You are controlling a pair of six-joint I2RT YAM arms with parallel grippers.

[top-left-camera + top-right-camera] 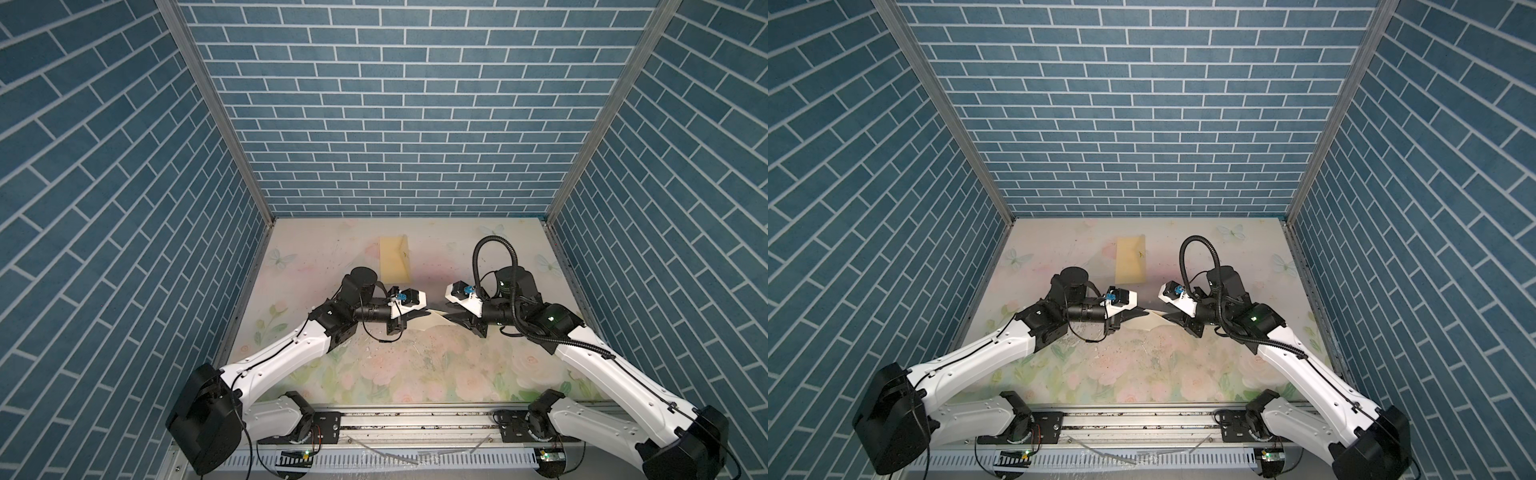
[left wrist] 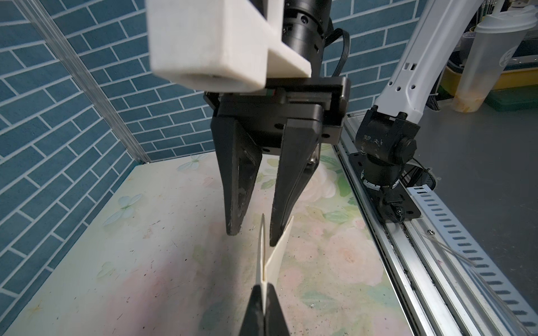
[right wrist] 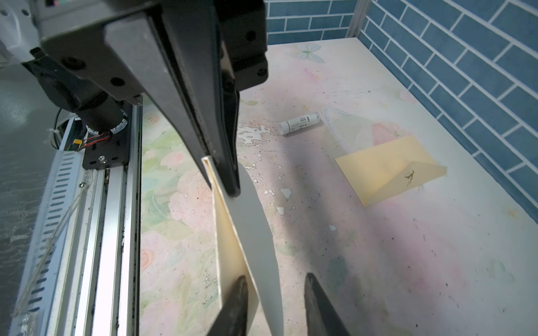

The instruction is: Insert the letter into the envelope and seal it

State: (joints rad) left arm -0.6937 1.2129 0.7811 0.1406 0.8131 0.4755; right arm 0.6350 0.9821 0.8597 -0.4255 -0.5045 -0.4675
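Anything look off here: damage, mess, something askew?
The print on the table is chipped into white flecks near a small white tube, with dark specks all over. The envelope carries a dark smudge. The folded letter, pinched only by the left end effector, splays apart at its free end.

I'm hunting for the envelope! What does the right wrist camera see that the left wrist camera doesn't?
Only the right wrist camera shows the yellow envelope and a small white tube lying on the table. Only the left wrist camera shows a tall clear bottle standing off the table. Both show the folded letter, the left gripper shut on it, the right gripper open, and the flowery tabletop.
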